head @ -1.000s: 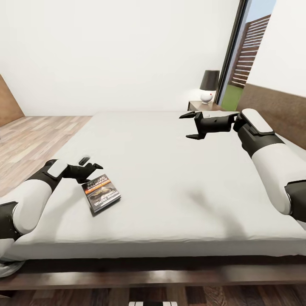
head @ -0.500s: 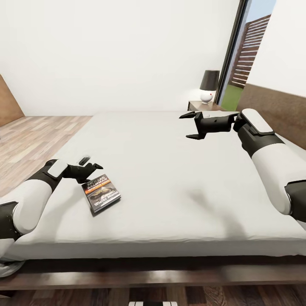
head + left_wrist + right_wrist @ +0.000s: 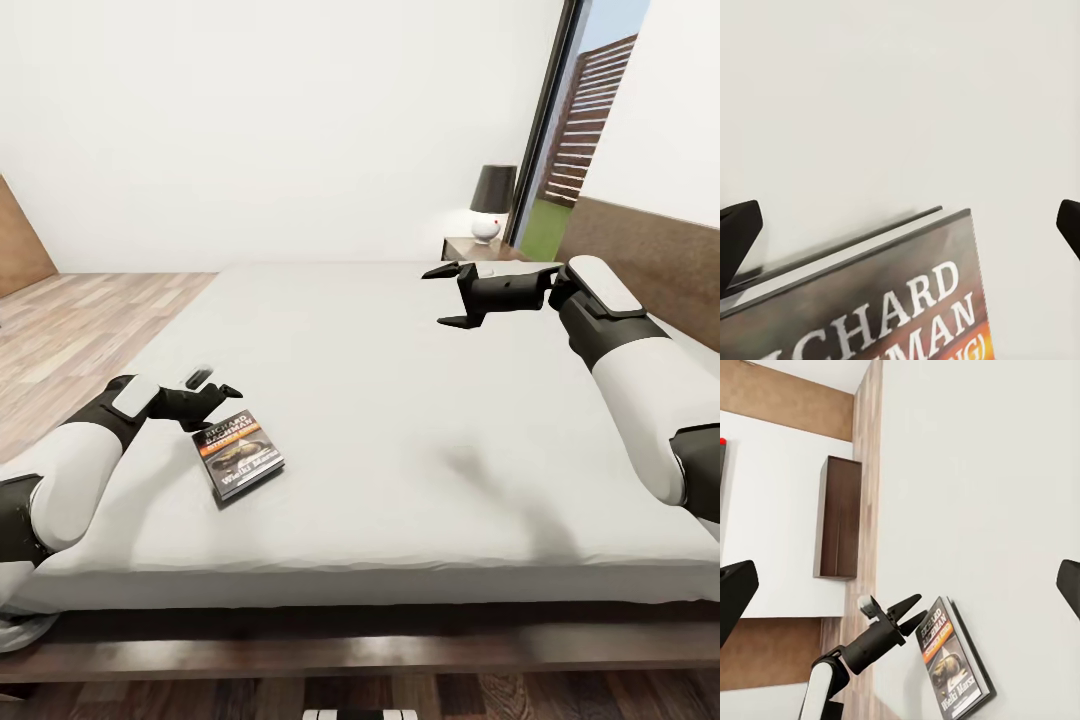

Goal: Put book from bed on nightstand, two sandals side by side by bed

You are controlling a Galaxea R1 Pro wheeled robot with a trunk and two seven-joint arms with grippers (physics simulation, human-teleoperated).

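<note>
Just ahead of the left gripper [image 3: 212, 392], touching or nearly touching its fingertips, the book [image 3: 238, 455] is seen lying flat on the bed [image 3: 400, 420], cover up, near the mattress edge closest to the robot. The left gripper's jaws are spread, nothing held; in the left wrist view the book's [image 3: 877, 300] top edge and title text are framed between the two dark fingertips [image 3: 735, 236], so the tool is lined up over the upper end of the cover but not yet closed on it.

The right gripper [image 3: 447, 296] is held well apart from the book, raised over the far part of the mattress, jaws spread and empty. Beyond it the nightstand [image 3: 470, 247] is seen with a lamp [image 3: 491, 203] on top, beside the headboard [image 3: 650, 262]. In the right wrist view the left gripper [image 3: 900, 615] and the book [image 3: 952, 660] are seen together on the mattress.

Compared with the earlier pictures nothing is seen to have changed: both arms, the book and the camera are in the same places. It is judged that the grasp is paused at the pre-grasp pose; the book is not yet picked. A fairly thick hardcover lying flat on soft bedding is likely hard to pinch from above, so an edge approach may be needed. Sandals are not located from these views.
</note>
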